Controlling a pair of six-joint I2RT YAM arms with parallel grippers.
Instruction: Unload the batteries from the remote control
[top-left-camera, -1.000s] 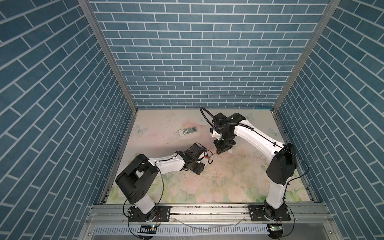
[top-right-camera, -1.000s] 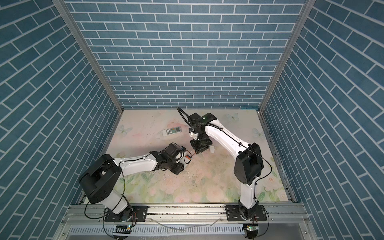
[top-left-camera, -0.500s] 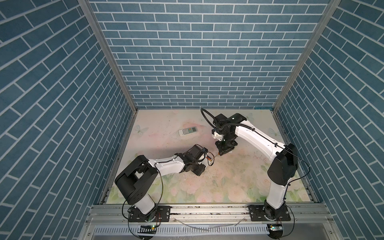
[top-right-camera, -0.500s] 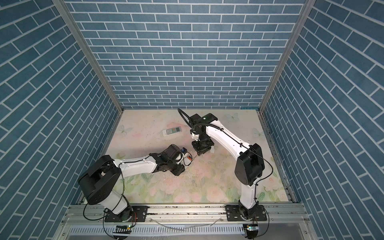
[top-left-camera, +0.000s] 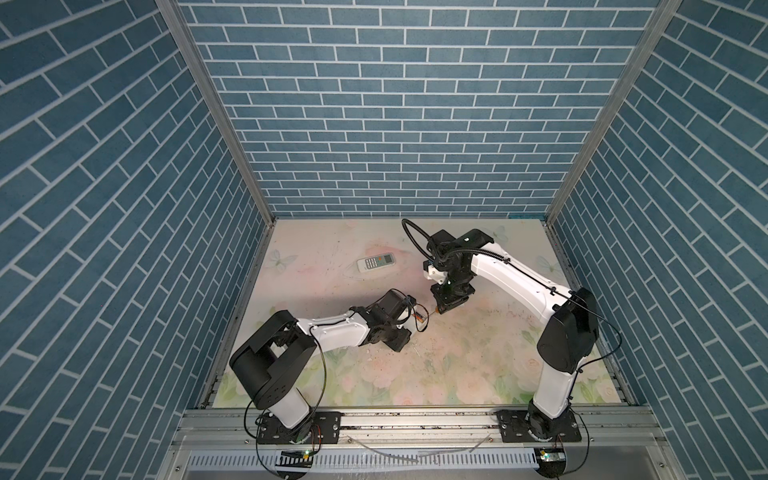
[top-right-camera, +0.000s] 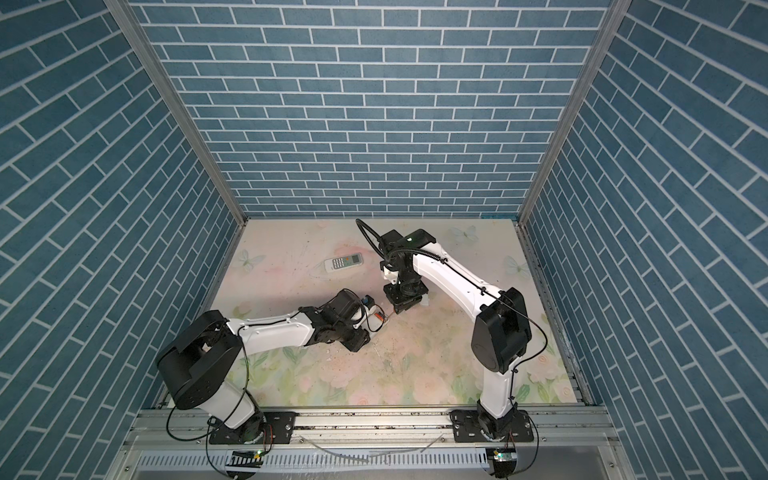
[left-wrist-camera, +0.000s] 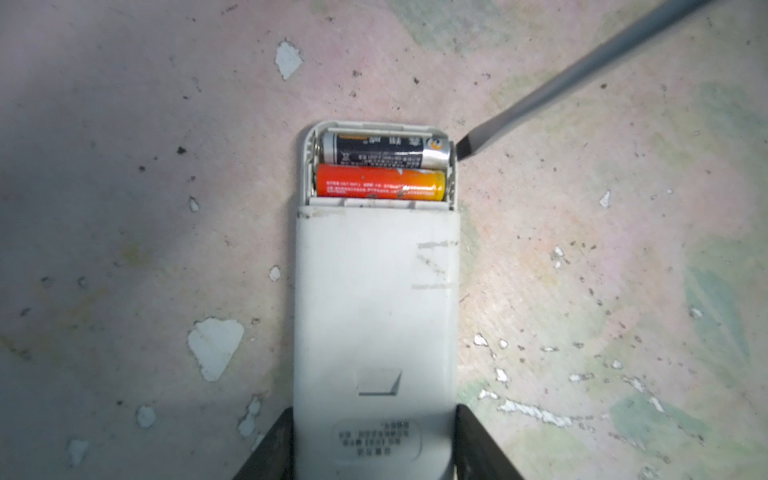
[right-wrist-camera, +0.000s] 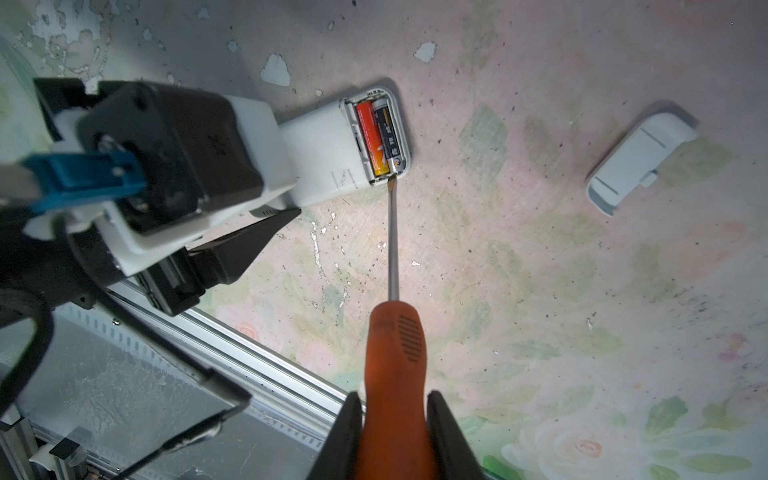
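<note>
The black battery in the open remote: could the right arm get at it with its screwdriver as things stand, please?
Probably yes: the cover lies off to the side, the black battery sits exposed, and the screwdriver tip is right by its silver end.

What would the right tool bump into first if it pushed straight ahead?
The right tool holds a screwdriver whose tip would likely meet the remote's rim, beside the black battery; contact is unclear.

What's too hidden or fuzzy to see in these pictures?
Left wrist view: held remote, button side faces the table.
Left wrist view: black battery, orange battery, print too blurred to read.
Right wrist view: screwdriver, handle end cut off by the edge.
In both top views: far remote, underside hidden against the table.
</note>
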